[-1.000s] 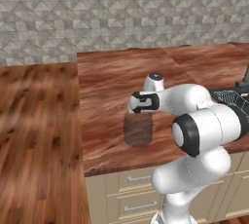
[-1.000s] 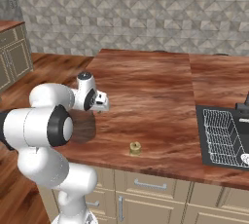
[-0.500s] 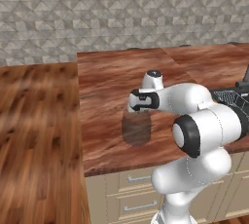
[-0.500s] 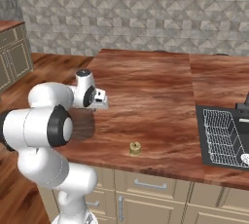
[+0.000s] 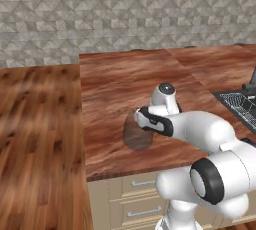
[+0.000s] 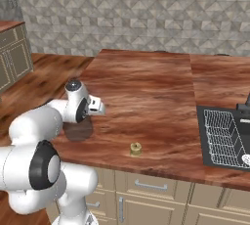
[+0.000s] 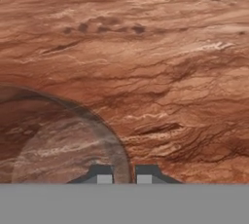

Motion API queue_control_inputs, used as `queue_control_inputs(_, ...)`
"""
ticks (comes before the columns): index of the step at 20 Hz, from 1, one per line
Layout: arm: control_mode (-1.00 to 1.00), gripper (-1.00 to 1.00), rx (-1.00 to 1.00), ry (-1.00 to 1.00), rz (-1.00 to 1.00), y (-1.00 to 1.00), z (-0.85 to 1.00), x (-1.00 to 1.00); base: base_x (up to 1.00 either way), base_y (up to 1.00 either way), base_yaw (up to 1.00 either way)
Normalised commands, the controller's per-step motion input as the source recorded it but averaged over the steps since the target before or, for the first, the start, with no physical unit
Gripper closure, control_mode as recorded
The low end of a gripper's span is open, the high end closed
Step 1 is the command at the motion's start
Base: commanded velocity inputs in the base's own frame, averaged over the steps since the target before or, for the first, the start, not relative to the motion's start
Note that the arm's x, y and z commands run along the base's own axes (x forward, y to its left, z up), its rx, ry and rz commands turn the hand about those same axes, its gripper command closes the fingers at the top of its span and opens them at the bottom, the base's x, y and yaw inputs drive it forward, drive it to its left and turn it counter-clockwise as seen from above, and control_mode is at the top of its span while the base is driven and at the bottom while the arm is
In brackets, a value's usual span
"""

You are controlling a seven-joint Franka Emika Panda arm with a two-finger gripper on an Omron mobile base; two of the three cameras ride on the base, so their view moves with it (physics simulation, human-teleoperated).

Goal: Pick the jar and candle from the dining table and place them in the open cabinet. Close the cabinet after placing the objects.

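Observation:
The jar (image 5: pixel 135 138) (image 6: pixel 78 130) is a smoky translucent cylinder standing near the front left of the dining table (image 5: pixel 115 79) (image 6: pixel 146 82). My gripper (image 5: pixel 141 125) (image 6: pixel 84 120) points down at it, shut on its near wall. In the hand view the jar's curved rim (image 7: pixel 58 140) passes between the two fingertips (image 7: pixel 104 175) of the gripper (image 7: pixel 125 175). The candle (image 6: pixel 135 148), a tiny pale yellow-tan stub, sits on the table to the jar's right, close to the front edge. The cabinet is out of view.
A dark sink with a wire rack (image 6: pixel 222 138) (image 5: pixel 240 104) lies at the table's right end. Beige drawers (image 6: pixel 146 185) run under the top. Plank floor (image 5: pixel 40 124) lies to the left, and a low beige unit (image 6: pixel 12 57) stands beyond it.
The fingers have closed from wide open onto the jar's wall. The arm has moved, and the jar has stayed in place.

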Motion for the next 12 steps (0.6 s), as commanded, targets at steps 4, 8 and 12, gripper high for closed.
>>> queue_control_inputs(4,-1.00,1.00,0.00,-0.07,-0.06,0.00,0.37,-0.03,0.00,0.00,0.00)
queue_control_inputs(8,-1.00,1.00,0.00,-0.01,-0.08,0.00,0.37,0.01,0.00,0.00,0.00)
queue_control_inputs(12,-1.00,1.00,0.00,0.05,-0.10,-0.01,0.40,0.00,0.00,0.00,0.00)
